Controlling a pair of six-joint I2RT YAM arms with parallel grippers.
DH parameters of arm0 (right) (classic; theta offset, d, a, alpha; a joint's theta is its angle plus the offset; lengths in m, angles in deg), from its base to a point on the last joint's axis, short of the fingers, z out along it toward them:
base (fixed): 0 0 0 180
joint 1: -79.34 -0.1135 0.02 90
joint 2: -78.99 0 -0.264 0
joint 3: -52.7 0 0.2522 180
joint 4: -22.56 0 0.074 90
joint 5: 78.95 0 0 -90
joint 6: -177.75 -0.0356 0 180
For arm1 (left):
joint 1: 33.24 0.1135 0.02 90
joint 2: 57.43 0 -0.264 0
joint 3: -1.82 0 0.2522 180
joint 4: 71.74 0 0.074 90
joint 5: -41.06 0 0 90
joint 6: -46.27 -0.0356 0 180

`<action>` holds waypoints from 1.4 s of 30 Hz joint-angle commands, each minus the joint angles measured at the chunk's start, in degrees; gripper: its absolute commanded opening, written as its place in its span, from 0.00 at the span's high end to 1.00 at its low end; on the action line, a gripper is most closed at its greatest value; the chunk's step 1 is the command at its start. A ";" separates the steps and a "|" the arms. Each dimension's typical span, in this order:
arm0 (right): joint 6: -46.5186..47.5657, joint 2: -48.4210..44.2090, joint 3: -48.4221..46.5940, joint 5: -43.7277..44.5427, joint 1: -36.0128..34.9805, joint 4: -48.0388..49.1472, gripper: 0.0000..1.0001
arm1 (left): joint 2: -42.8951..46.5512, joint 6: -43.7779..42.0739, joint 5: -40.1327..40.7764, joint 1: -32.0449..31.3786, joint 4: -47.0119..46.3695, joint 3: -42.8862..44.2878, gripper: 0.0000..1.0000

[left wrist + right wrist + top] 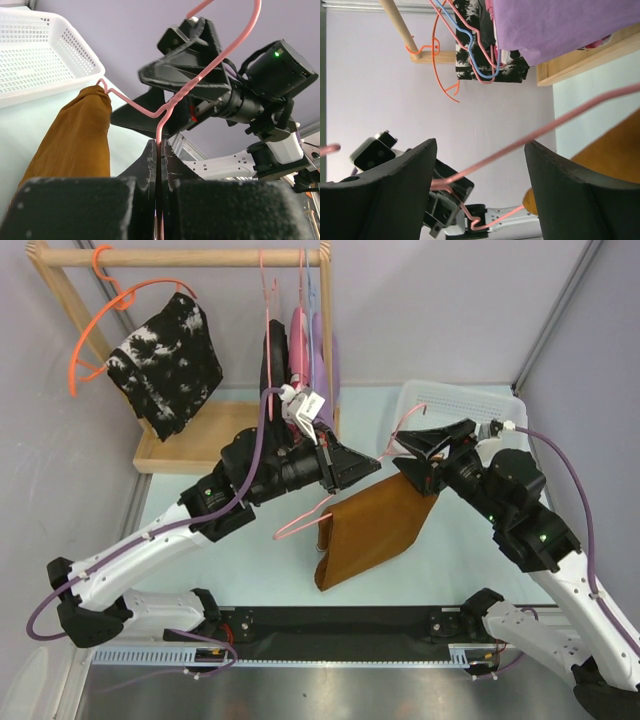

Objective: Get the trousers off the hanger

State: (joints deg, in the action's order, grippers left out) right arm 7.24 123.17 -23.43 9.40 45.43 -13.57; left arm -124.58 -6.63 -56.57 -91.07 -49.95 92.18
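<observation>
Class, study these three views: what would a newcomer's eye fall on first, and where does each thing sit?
The rust-brown trousers on a pink wire hanger, between the two arms, stand out first. The left gripper is shut on the hanger's wire, while the right gripper, open, straddles it from the other side. At the back left, a black-and-white mottled garment hangs on a wooden rack.

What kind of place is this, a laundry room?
More likely a robot lab bench dressed like a wardrobe: a small wooden clothes rack, a white basket, plus the left arm and right arm bolted to the table.
</observation>
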 commanded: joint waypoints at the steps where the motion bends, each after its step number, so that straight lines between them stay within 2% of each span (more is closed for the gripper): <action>1: -5.79 1.43 0.23 0.42 -0.63 6.02 0.25 | 3.08 0.69 -0.09 -1.15 -12.86 1.10 1.00; 7: -10.09 1.70 2.25 1.56 -3.97 9.71 0.39 | 2.56 -0.36 -0.10 -2.21 -13.04 0.22 1.00; 9: -11.51 1.52 2.78 1.56 -5.02 10.59 0.52 | 2.38 -0.71 -0.36 -2.56 -12.87 -0.22 1.00; 12: -13.27 0.99 4.09 3.84 -5.73 12.17 0.64 | 1.59 -0.72 -1.85 -2.82 -12.51 -0.31 1.00; 14: -14.23 0.38 4.88 4.55 -5.90 12.35 0.69 | 0.71 -0.72 -2.64 -2.82 -11.64 0.30 1.00; 15: -14.50 0.12 5.06 4.72 -5.90 12.53 0.74 | 0.45 -0.72 -3.51 -2.91 -11.29 0.48 0.99; 17: -15.37 -0.41 5.68 5.16 -5.99 12.97 0.81 | 0.10 -0.89 -4.48 -2.91 -10.41 0.75 0.93; 18: -15.64 -0.50 5.77 5.25 -5.99 12.88 0.84 | 0.18 -1.33 -6.14 -2.91 -10.06 0.92 0.80; 20: -16.08 -0.68 5.94 4.91 -5.99 12.62 0.94 | 0.71 -2.29 -8.08 -2.82 -9.62 1.10 0.66; 21: -16.17 -0.68 5.86 4.73 -5.90 12.27 0.96 | 1.06 -3.69 -9.14 -2.91 -8.48 1.36 0.54; 23: -16.00 -0.77 5.77 2.98 -5.29 11.83 1.00 | 2.28 -5.80 -9.85 -2.91 -4.36 3.20 0.42; 24: -15.73 -0.77 5.68 2.19 -4.94 11.56 1.00 | 2.81 -8.16 -10.46 -2.91 -0.60 3.99 0.35; 30: -14.59 -1.73 5.07 -8.18 0.07 10.95 1.00 | 7.47 -15.82 -12.13 -2.38 13.38 8.39 0.21; 33: -14.06 -1.56 3.75 -14.94 3.84 11.64 1.00 | 9.23 -18.38 -17.30 -1.68 19.11 9.71 0.18; 35: -13.36 -0.94 2.70 -22.58 6.82 12.35 1.00 | 9.67 -19.08 -24.50 -0.98 21.57 10.41 0.16; 38: -11.34 0.46 0.24 -31.73 8.86 12.44 1.00 | 9.59 -16.90 -36.10 -0.71 20.81 10.42 0.09; 42: -7.83 3.36 -3.36 -43.22 9.30 13.66 1.00 | 9.41 -8.73 -43.42 -0.71 11.93 5.68 0.08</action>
State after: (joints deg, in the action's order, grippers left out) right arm -5.19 125.77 -19.43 -16.21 54.48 -9.60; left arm -113.85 -21.10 -87.85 -92.16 -32.66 101.06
